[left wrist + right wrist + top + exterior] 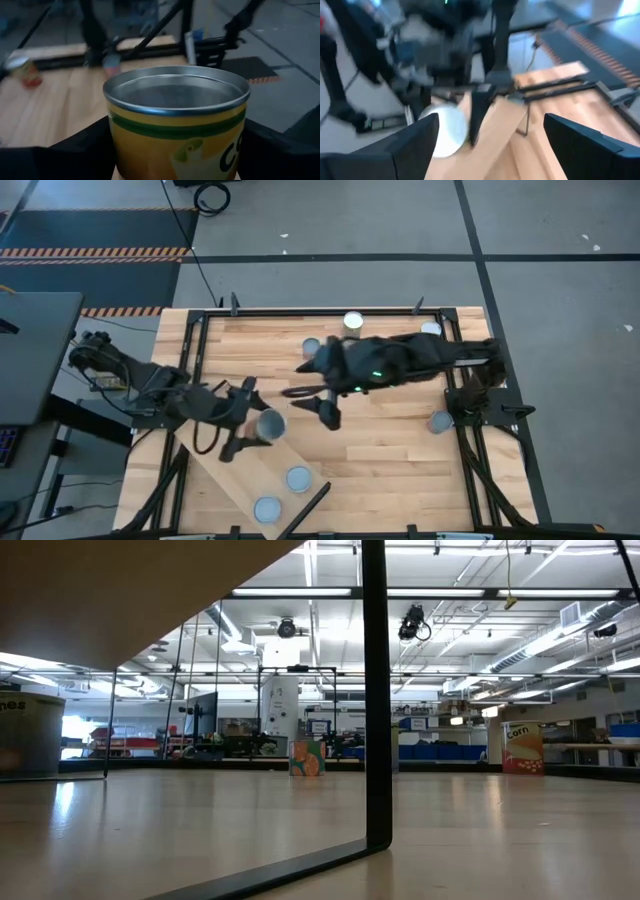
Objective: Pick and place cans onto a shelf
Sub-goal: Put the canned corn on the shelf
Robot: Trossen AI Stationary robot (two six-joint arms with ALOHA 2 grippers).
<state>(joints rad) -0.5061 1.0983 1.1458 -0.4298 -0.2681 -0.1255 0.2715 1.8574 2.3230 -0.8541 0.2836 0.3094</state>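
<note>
My left gripper (256, 425) is shut on a can (175, 125) that has a yellow label, a green band and a silvery top, at the right edge of the shelf (240, 475), about midway along. The shelf is a pale plank lying slantwise at the table's near left, with a dark bar (305, 508) at its near end. Two more cans (299, 478) (267, 509) stand upright on it. My right gripper (500, 145) hangs open over the table's middle (312, 402), with nothing between its fingers. Other cans stand on the tabletop (353, 321) (311, 346) (438, 421). My left gripper pinches the can by its side wall (117, 145) between the two fingers (80, 150), one on each side below the rim. The fingers come nearly level from the table's left. The can stands upright in the hold. Whether its base rests on the shelf I cannot tell.
Another can (431, 329) stands at the far right by the black frame rail (460, 395). The right arm (420, 358) reaches across the table's middle from the right. In the low view the shelf's dark upright bar (378, 690) stands close in front. Bare tabletop (390, 470) lies at the near right.
</note>
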